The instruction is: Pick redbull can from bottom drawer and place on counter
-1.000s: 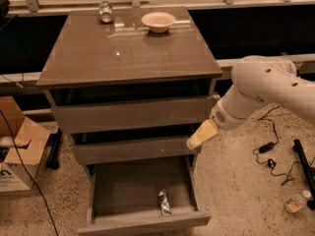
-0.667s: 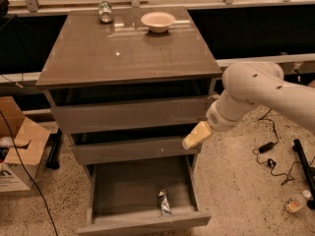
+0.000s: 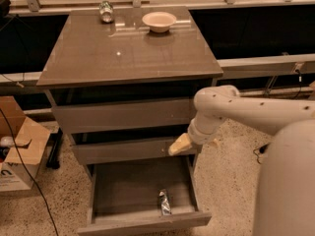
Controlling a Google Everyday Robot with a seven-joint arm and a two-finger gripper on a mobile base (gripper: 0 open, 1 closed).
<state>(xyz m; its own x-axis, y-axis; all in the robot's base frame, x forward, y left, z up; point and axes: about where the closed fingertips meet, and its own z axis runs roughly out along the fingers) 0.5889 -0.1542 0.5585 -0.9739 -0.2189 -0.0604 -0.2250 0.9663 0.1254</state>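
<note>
A grey-brown, wood-look cabinet of three drawers [image 3: 128, 117] stood in the middle, and everything else is placed from it. The robot's white, rounded arm [image 3: 246, 112] reached in from the cabinet's right side, bending down across its front right corner. The cabinet's top, a glossy grey-brown counter [image 3: 128, 53], formed a broad reflective surface. The bottom drawer [image 3: 123, 193], a shallow, handleless tray, was pulled out at the cabinet's foot, while the two drawers above it were closed or nearly so. An open brown cardboard box [image 3: 22, 146] sat on the speckled floor to the cabinet's left. A shallow cream bowl [image 3: 159, 21] rested near the counter's back edge, and a stubby greenish-silver can [image 3: 106, 12] stood to its left at the back corner. The pale yellowish gripper [image 3: 179, 144] hung at the right end of the middle drawer's front, above the open drawer; it was open. The slim silver and dark-blue redbull can [image 3: 164, 202] lay on its side in the bottom drawer, near its front right.
</note>
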